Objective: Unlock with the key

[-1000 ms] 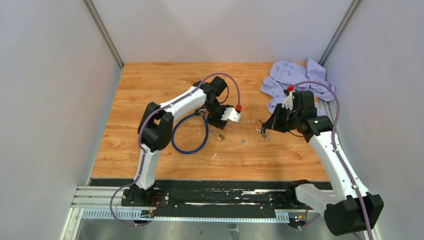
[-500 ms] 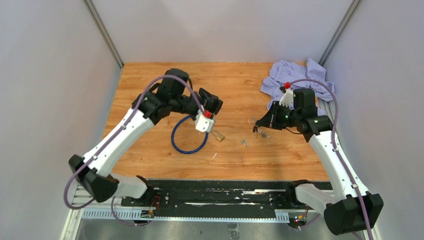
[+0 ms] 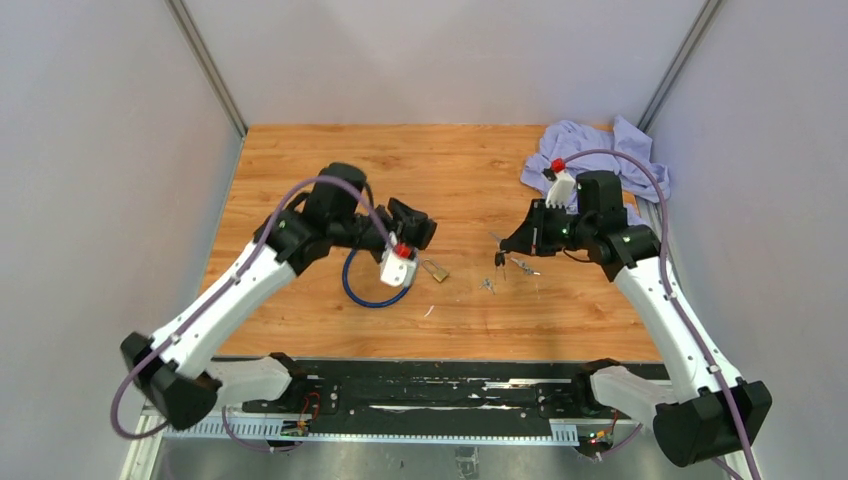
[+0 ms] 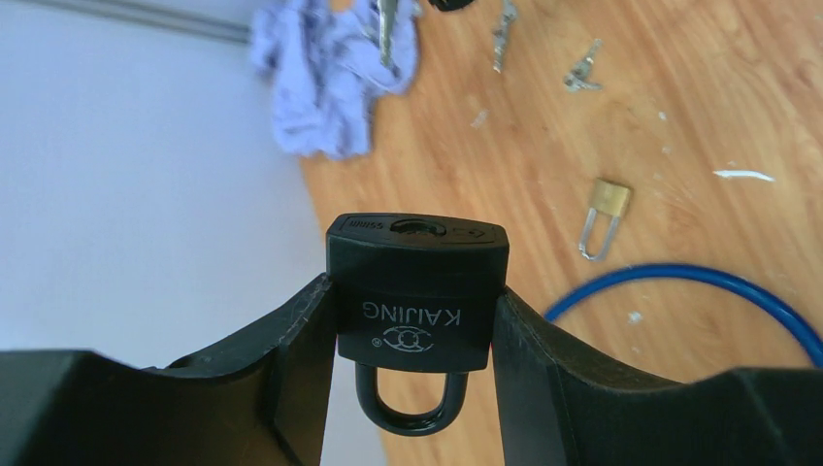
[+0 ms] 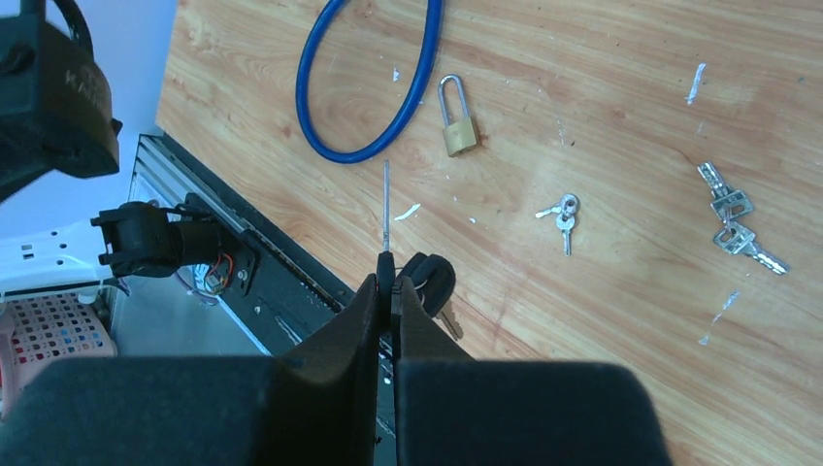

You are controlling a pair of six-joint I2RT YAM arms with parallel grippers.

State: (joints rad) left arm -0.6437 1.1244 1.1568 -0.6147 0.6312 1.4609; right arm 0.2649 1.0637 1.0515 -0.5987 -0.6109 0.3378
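Padlock first: your left wrist camera shows the black padlock (image 4: 417, 254) clamped by its sides in the left gripper (image 4: 414, 296), with the keyhole face pointing away from the wrist and both shackle legs seated in the body. From the top camera you barely make that lock out; what it gives you instead is the layout, with the two arms held above the wooden table (image 3: 330, 160) and their tips facing each other across a gap. Your right wrist camera shows the right gripper (image 5: 388, 282) pinched tight on the head of a key (image 5: 386, 209), its thin blade sticking straight out edge-on, and a second black-headed key (image 5: 434, 275) hanging just beside the fingers. In that same view the held lock sits in the upper left corner, well apart from the blade tip. Lying on the table are a brass padlock (image 5: 458, 121), a blue cable loop (image 5: 388, 97), a small key pair (image 5: 563, 212) and a key bunch (image 5: 736, 221). A lilac cloth (image 3: 590, 160) lies at the far right corner.
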